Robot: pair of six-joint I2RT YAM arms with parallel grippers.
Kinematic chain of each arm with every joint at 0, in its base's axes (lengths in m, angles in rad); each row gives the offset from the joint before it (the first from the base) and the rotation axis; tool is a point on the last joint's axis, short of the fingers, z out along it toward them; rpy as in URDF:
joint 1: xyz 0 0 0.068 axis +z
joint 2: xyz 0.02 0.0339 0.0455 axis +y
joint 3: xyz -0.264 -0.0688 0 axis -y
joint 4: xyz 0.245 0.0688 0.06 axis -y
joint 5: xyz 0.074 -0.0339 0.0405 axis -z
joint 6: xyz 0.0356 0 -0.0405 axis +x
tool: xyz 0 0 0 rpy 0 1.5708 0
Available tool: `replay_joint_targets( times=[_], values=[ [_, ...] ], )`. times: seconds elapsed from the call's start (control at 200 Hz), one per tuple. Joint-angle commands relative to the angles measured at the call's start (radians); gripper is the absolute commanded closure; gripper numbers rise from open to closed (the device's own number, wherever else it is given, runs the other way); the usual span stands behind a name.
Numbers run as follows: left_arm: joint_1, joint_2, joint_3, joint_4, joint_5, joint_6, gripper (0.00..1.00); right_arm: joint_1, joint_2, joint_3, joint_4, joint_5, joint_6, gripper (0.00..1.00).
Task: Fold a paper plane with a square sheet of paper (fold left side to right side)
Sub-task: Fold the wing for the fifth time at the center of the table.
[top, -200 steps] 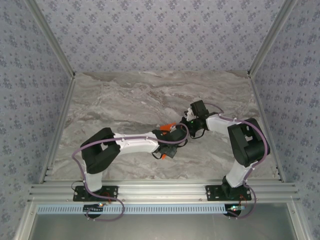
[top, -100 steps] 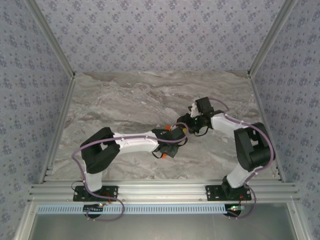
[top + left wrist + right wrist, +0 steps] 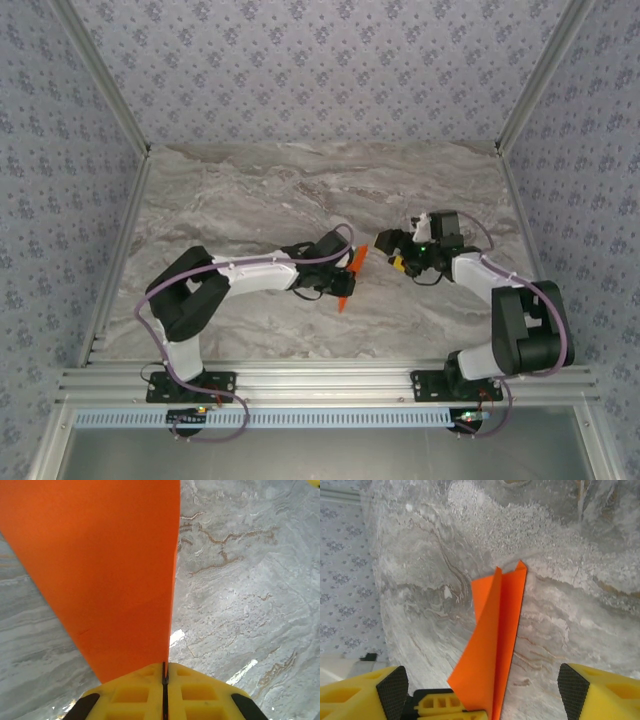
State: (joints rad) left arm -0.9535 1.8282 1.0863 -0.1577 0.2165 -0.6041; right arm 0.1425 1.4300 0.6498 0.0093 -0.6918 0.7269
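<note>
left pincer [image 3: 165, 680] clenched on the paper plane [image 3: 110, 555]; pads meet flat on the end that tapers toward them, sheet fanning out from the pinch as an orange wedge; gripping across the layers is what keeps them stacked instead of springing open

from above, the plane sits mid tabletop [image 3: 250, 200], a little right of centre, between the two arms, long axis running near to far; can't tell whether its far tips touch the marble or hang just off it

right pincer [image 3: 393, 252] released, jaws spread wide, nothing between them; just right of the plane, apart from it, aimed at it

right wrist view looks along the plane: two layers visible, one flap standing a bit off the other along the centre crease; the two far corners not quite level

my read: left-to-right fold is made but not pressed flat; the open pincer faces it probably so it can come in and pinch or flatten the loose flap while the left holds the layers

risk: thin paper on a single pinch point; a push from the right would likely pivot or buckle it rather than crease it unless it is laid on the tabletop first
</note>
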Motion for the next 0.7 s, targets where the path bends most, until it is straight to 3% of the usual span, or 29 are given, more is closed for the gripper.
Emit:
replay_joint_targets(
  times=[0.0, 0.205, 0.695],
  values=[
    [0.021, -0.030, -0.034, 0.134, 0.128, -0.073, 0.92, 0.009, 0.036, 0.011, 0.095, -0.031, 0.051, 0.19],
    [0.060, -0.033, -0.097, 0.274, 0.201, -0.163, 0.93, 0.058, 0.126, 0.057, 0.131, -0.017, 0.068, 0.18],
    [0.067, -0.022, -0.130, 0.330, 0.221, -0.206, 0.94, 0.138, 0.258, 0.146, 0.137, 0.025, 0.058, 0.17]
  ],
)
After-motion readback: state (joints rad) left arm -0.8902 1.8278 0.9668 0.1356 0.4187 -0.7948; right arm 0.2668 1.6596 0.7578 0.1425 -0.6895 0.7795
